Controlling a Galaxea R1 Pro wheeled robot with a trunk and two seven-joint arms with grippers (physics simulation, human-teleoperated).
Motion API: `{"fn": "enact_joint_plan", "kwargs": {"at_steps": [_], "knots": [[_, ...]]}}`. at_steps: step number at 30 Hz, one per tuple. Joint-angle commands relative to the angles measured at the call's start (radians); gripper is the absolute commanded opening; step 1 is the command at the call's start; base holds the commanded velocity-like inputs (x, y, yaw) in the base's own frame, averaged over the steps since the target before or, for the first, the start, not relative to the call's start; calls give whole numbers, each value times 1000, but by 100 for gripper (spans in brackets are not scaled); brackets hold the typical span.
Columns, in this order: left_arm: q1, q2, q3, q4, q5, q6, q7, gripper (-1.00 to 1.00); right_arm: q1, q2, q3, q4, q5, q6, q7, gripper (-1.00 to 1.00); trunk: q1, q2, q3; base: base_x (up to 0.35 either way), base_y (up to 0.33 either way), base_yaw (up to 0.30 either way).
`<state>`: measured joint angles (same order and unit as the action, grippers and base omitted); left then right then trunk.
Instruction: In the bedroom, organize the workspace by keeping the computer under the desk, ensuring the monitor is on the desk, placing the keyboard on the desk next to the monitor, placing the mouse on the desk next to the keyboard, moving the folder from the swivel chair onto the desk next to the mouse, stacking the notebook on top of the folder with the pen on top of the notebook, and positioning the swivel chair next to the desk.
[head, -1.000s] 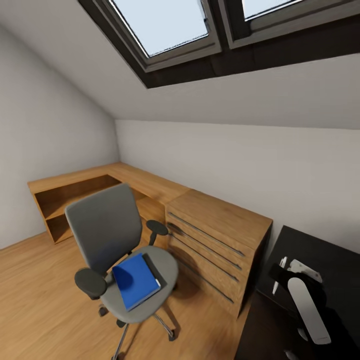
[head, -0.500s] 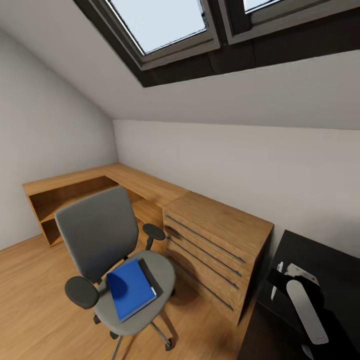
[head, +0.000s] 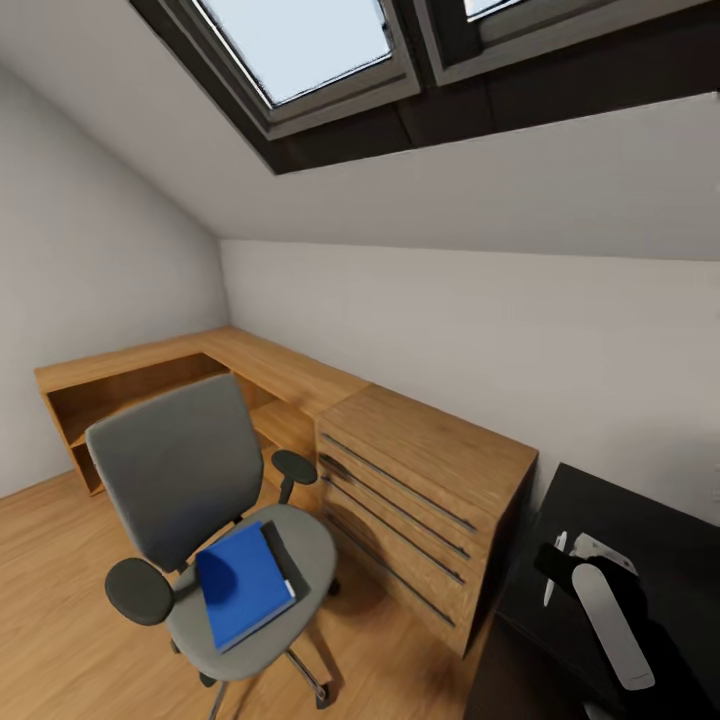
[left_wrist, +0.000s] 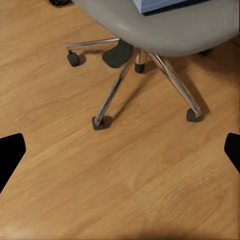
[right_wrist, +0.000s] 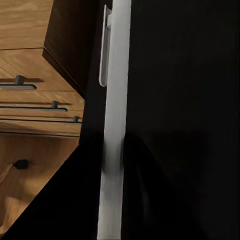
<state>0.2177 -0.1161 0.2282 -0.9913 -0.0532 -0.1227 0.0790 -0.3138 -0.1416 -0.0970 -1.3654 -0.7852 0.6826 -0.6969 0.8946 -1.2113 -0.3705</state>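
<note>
The view has swung right; the folder (head: 242, 583) lies on the swivel chair (head: 190, 480), beyond left fingers (left_wrist: 12, 156) spread wide. Right fingers' state: cannot tell. A nudge could roll the chair.

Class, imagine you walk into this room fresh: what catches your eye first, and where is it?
A bright blue folder lying on the seat of a grey swivel chair in the foreground stands out first. Behind it, a wooden corner desk with drawers runs along the wall, and skylights open overhead.

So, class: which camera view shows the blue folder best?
The head view: the whole blue folder lies on the chair seat. The left wrist view catches just its edge above the seat; the right wrist view faces drawers.
</note>
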Motion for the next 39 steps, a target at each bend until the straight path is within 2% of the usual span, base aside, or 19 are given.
{"fn": "enact_joint_plan", "kwargs": {"at_steps": [1,16,23,26,39], "knots": [[0,-1,2,-1,-6,-2,2,100,-1,-1,0,0,-10,2,-9,-100,0,-1,-1,1,-184,0],[0,0,2,-1,-5,-2,2,100,-1,-15,0,21,-11,2,-9,-100,0,-1,-1,0,-30,0],[0,0,4,-1,-5,-2,2,100,-5,-25,0,86,-10,1,-8,-100,0,-1,-1,0,-30,0],[0,0,16,-1,-4,-2,2,100,-12,-29,0,153,-9,-7,-6,-100,0,-1,-1,0,-15,0],[0,0,22,-3,-4,-2,2,100,-22,-43,0,200,-9,-35,-4,-100,0,-1,-1,0,-1,0]]}}
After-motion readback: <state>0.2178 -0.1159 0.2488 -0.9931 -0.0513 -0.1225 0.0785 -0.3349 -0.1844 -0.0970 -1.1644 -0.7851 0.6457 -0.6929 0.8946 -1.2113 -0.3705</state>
